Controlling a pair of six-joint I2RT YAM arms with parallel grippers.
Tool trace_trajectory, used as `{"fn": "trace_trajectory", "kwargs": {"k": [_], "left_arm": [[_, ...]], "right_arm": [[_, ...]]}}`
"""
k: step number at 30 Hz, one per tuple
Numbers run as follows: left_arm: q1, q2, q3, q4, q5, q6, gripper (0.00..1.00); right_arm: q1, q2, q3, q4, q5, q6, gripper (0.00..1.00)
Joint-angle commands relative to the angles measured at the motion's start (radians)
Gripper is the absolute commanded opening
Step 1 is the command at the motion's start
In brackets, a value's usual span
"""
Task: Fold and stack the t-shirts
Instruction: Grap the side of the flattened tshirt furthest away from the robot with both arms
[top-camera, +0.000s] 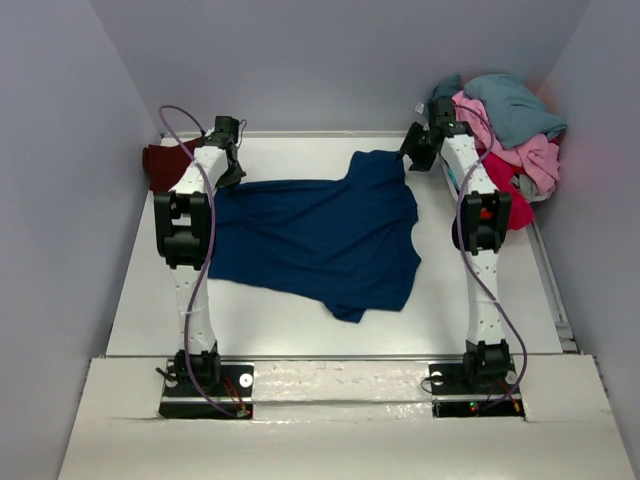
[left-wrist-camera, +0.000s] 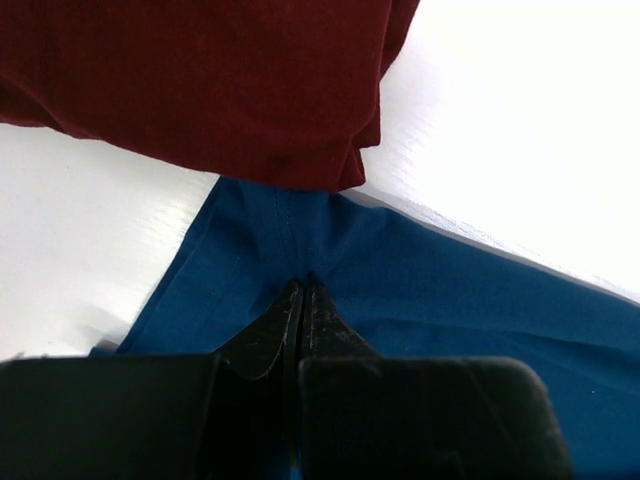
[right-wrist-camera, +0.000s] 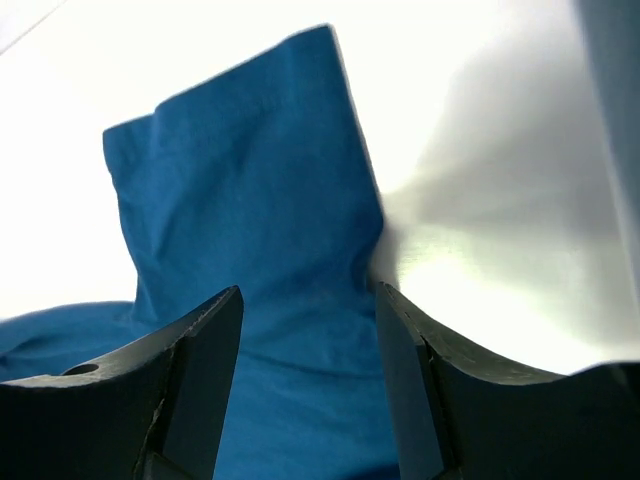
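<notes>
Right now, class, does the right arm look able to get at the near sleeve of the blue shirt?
Probably yes. The right gripper stands open just over the sleeve of the blue shirt, with nothing between them. The pile of shirts lies off to its side.

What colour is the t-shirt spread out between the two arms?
The spread cloth t-shirt is navy blue, clearest in the top external view.

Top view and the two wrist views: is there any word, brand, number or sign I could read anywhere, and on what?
No readable text anywhere.
The blue t-shirt: plain cloth in all three views, no print or label showing.
The maroon t-shirt: plain.
The pile of t-shirts: no lettering; a small white scrap at its left edge, maybe a label, is too small to read.
</notes>
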Motion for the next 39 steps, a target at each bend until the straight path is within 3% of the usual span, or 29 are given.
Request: {"fn": "trace_trajectory", "kwargs": {"k": [1,16,39], "left_arm": [[-0.003,-0.036,0.007,-0.008,0.009,-0.008,0.06],[-0.012,-0.06,-0.001,-0.024,0.019,-0.005,0.06],[-0.021,-0.108,0.001,-0.044,0.025,0.007,0.06]], "right_arm": [[-0.05,0.082,0.097,0.096,-0.019,0.053,0.62],[-0.05,0.145,0.036,0.188,-0.031,0.082,0.61],[-0.091,0.19,-0.051,0.148,-0.037,0.148,0.6]]}}
